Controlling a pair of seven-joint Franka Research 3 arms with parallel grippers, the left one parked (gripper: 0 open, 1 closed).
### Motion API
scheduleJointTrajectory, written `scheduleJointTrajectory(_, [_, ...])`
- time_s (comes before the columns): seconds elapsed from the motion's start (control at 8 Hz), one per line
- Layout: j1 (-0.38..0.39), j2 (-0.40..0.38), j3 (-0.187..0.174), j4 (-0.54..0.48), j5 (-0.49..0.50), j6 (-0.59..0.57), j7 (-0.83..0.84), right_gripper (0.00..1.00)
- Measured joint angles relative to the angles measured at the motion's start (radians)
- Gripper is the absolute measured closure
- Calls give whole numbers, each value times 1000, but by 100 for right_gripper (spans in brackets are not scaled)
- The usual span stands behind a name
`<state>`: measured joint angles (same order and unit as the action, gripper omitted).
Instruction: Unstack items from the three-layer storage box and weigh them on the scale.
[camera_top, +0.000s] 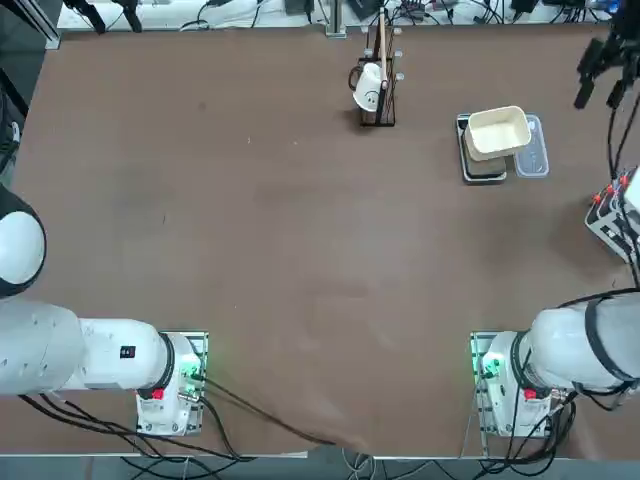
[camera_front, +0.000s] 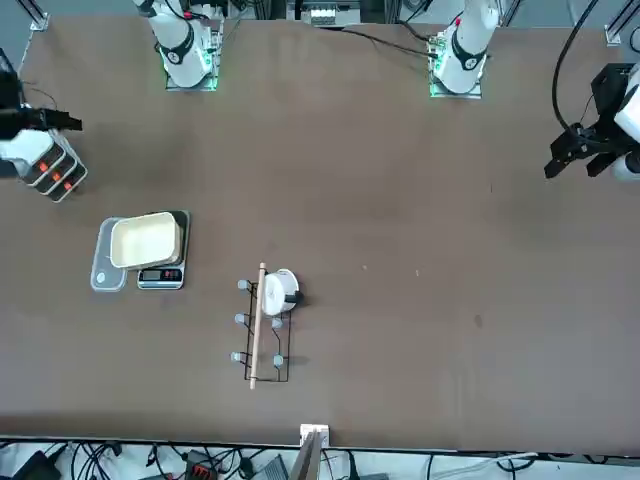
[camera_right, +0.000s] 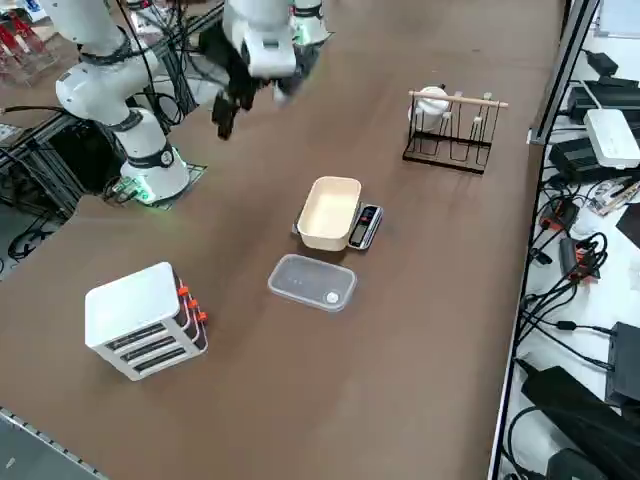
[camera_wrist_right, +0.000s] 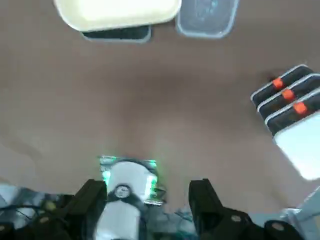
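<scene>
Brown tabletop (camera_top: 300, 250) lies below right gripper (camera_wrist_right: 147, 200) (jaws apart).

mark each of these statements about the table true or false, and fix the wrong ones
1. The cream rectangular tray sits on the flat dark-grey scale with a silvery rim. True.
2. The white-topped three-layer storage box with red-orange parts lies on its side. False: it stands upright, white top up.
3. The clear plastic container is underneath the cream tray. False: it is beside it, on the table.
4. The black two-fingered right end effector is open and holds nothing. True.
5. A white cup hangs on the dark wire rack with a wooden bar. True.
</scene>
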<state>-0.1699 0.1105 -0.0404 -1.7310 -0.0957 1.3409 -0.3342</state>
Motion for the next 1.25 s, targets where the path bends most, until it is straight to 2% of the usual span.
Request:
scheduleJointTrajectory(0.38, [-70,19,-3,-252,-134,365,-256,0])
scheduleJointTrajectory(0.5, [-94,18,-4,-308,-191,454,-314,0])
scheduleJointTrajectory(0.88, [-229,-2,-5,-354,-227,611,-644,4])
scheduleJointTrajectory(1.12, [-282,5,-5,-379,-227,729,-743,16])
scheduleJointTrajectory(1.25, [-297,15,-5,-399,-227,774,-750,30])
